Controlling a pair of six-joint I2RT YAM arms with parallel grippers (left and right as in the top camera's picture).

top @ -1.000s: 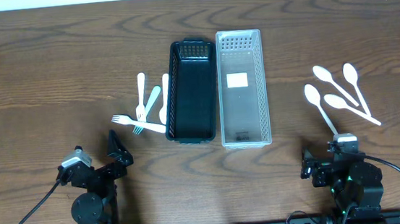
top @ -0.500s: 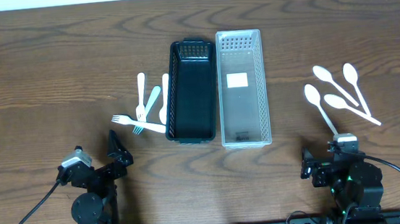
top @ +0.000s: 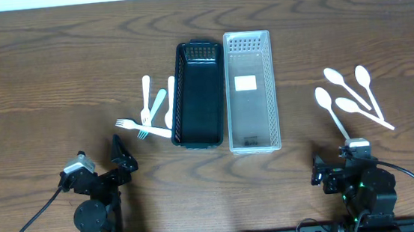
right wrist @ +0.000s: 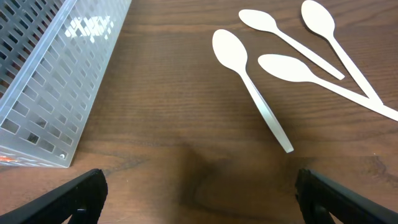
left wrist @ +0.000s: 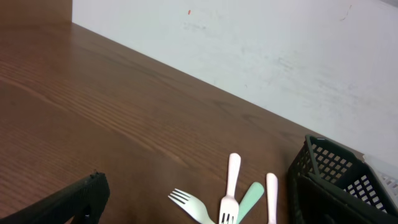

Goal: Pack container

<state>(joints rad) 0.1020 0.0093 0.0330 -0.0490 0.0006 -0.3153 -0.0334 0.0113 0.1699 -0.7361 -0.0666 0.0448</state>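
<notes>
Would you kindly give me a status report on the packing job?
Left gripper, right gripper open, empty, parked near edge. Black basket, clear basket hold no cutlery. Forks left of baskets, spoons right, all on table. Path clear.

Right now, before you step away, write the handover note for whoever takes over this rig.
Left hand: open, empty, raised at the near edge of the table.
Right hand: open, empty, also at the near edge.
Black basket and clear basket: side by side mid-table, no cutlery in either.
Forks: loose pile just left of the black basket.
Spoons: four white ones, right of the clear basket.
Done: nothing packed.
Left: all the cutlery.
</notes>
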